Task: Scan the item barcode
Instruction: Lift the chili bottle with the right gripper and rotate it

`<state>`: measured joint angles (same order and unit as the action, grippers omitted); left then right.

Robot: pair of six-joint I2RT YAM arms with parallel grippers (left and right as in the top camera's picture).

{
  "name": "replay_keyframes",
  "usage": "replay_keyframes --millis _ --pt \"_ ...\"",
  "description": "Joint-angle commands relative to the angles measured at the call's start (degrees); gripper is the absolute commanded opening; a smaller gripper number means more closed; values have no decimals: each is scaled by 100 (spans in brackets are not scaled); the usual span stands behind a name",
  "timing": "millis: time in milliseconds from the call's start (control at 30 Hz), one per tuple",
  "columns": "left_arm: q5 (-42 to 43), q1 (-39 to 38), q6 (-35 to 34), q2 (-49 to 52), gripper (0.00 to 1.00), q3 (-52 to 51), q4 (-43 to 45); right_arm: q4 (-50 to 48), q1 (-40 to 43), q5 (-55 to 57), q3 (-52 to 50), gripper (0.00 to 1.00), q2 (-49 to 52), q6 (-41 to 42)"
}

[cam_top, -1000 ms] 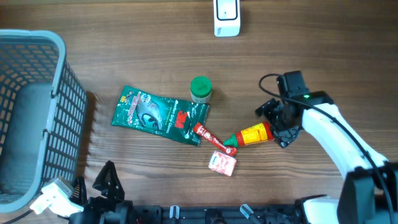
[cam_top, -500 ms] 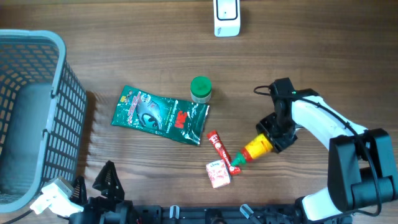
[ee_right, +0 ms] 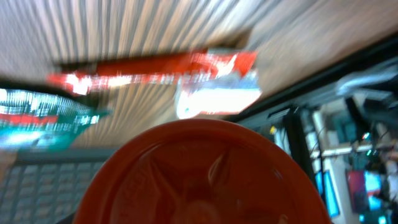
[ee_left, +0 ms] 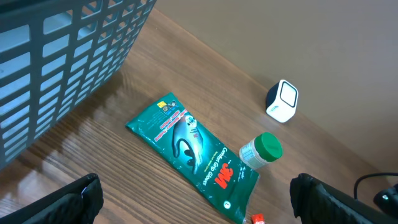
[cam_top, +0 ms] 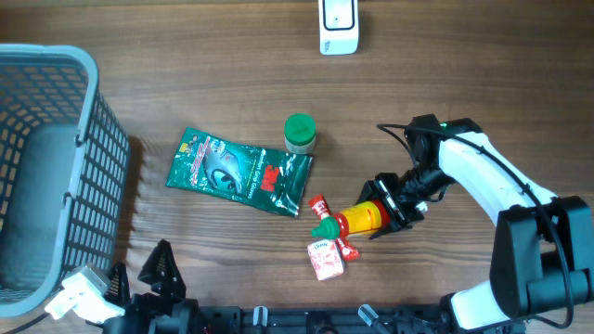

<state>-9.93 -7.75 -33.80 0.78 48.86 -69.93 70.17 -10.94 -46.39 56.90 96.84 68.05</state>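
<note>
right end effector (cam_top: 388,199): clamped on sauce bottle (cam_top: 360,218), near front edge of surface (cam_top: 483,83) | left end effector (ee_left: 199,200): wide, empty | risk: round bottle may turn in the grip, hiding its barcode from scanner (cam_top: 338,25) at far edge

Matt wood-grain table (cam_top: 186,83) bore a grey plastic basket (cam_top: 51,54), glossy green pouch (cam_top: 237,172), smooth shiny plastic sauce bottle (cam_top: 362,216) & white plastic scanner (cam_top: 338,25).

red/yellow sauce bottle (cam_top: 364,216) w/ green cap on its side, cap left; white scanner (cam_top: 339,25) far edge.
</note>
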Motion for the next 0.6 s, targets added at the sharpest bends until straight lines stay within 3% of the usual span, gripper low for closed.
replay_keyframes --millis 0,233,433,567 --pt "26 42 -33 -46 100 15 20 44 28 -634 111 58 -118 76" --pt "26 42 -33 -46 100 15 17 376 28 -619 109 57 -118 81" --pt "26 42 -33 -46 100 15 20 284 28 -553 111 55 -118 -579" --pt "26 42 -33 -46 100 15 20 520 31 -595 111 58 -116 -155"
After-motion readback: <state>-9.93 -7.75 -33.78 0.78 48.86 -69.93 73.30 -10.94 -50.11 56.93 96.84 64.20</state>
